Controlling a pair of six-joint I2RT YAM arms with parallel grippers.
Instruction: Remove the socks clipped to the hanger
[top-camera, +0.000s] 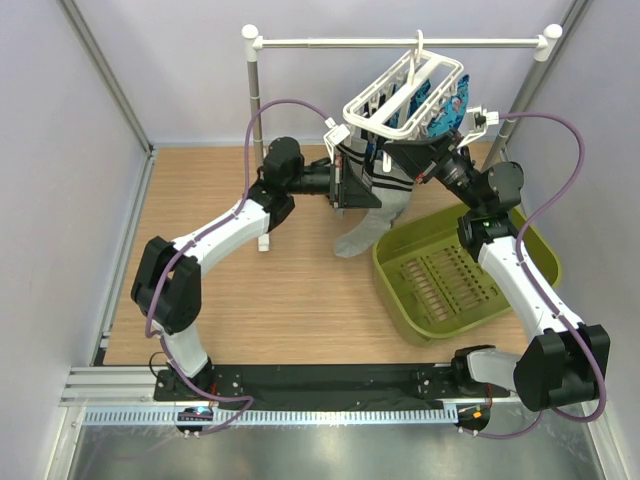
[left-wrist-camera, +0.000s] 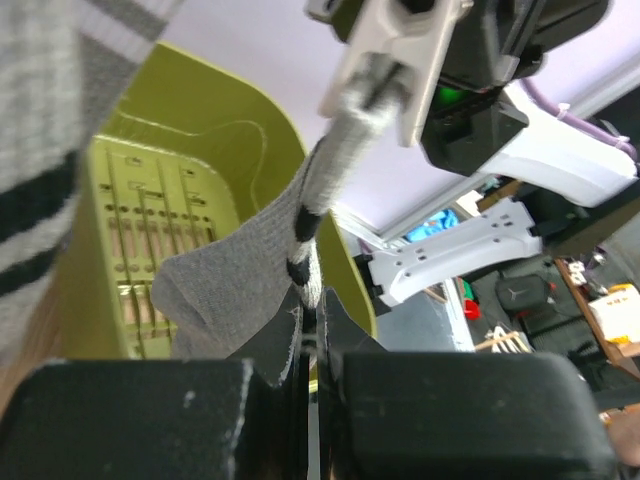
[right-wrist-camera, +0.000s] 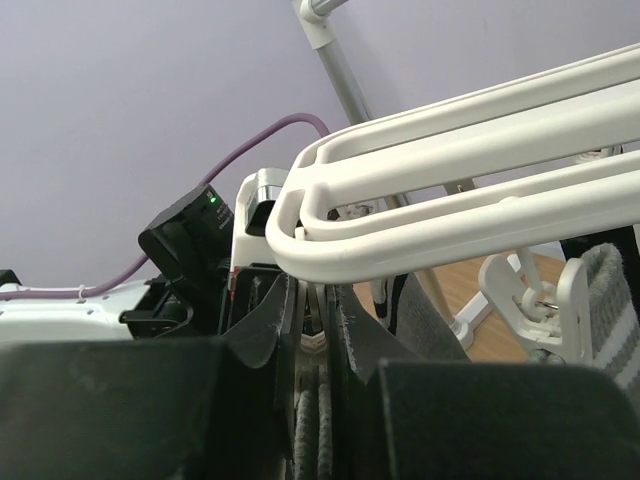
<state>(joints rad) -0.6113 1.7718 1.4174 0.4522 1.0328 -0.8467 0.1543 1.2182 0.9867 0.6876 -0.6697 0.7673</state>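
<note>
Left end effector (left-wrist-camera: 312, 325) pinching grey sock (left-wrist-camera: 230, 285), right end effector (right-wrist-camera: 313, 312) squeezing white peg (right-wrist-camera: 315, 342) under hanger (right-wrist-camera: 450, 200)

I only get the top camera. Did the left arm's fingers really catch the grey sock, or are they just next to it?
Observer: They caught it. In the left wrist view the left fingers are shut on the grey sock.
Operator: Is the sock off its clip?
Observer: No. Its top end is pinched in a white clip peg above the fingers.
Operator: And what is the right arm doing up there?
Observer: In the right wrist view the right fingers are squeezing a clip peg just under the hanger.
</note>
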